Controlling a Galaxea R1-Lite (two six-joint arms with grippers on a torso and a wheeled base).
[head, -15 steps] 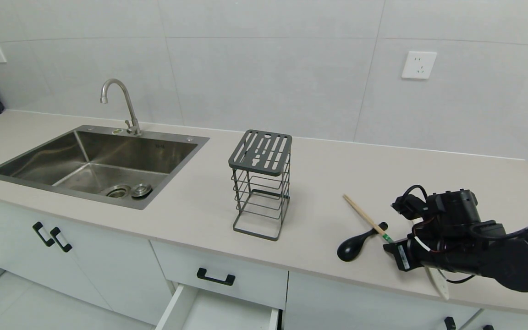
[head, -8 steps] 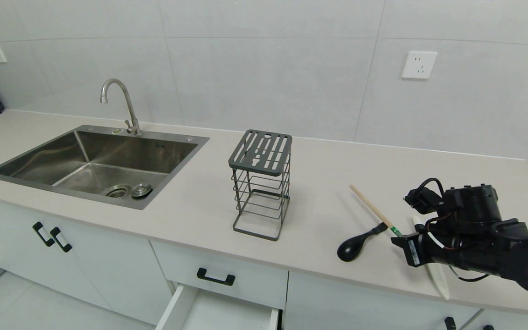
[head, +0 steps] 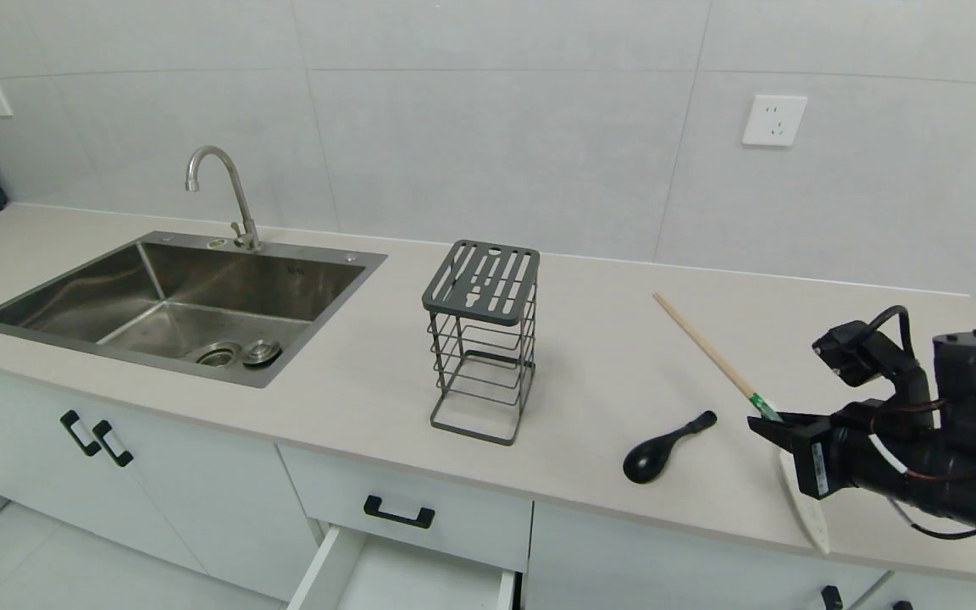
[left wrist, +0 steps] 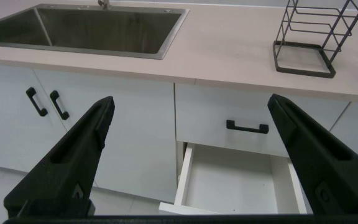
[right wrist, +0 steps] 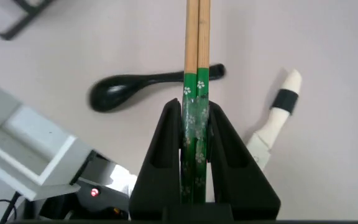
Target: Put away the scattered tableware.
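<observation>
A pair of wooden chopsticks (head: 712,356) with green ends slants up above the counter, and my right gripper (head: 772,421) is shut on the green end. In the right wrist view the chopsticks (right wrist: 196,62) run straight out from between that gripper's (right wrist: 196,118) fingers. Below them on the counter lie a black spoon (head: 662,449) (right wrist: 142,87) and a white utensil (head: 806,508) (right wrist: 272,127) with a black band. A dark wire rack (head: 484,339) stands mid-counter. My left gripper (left wrist: 191,155) hangs open above counter height, facing the cabinet front.
A steel sink (head: 242,280) with a faucet (head: 217,182) occupies the counter's left. A white drawer (head: 403,576) (left wrist: 235,180) stands pulled out under the rack. The white utensil lies close to the counter's front edge. Bare counter stretches between rack and spoon.
My right gripper has risen and drawn back to the right with the chopsticks, lifting them off the counter and away from the spoon. Spoon, white utensil and rack stayed put.
</observation>
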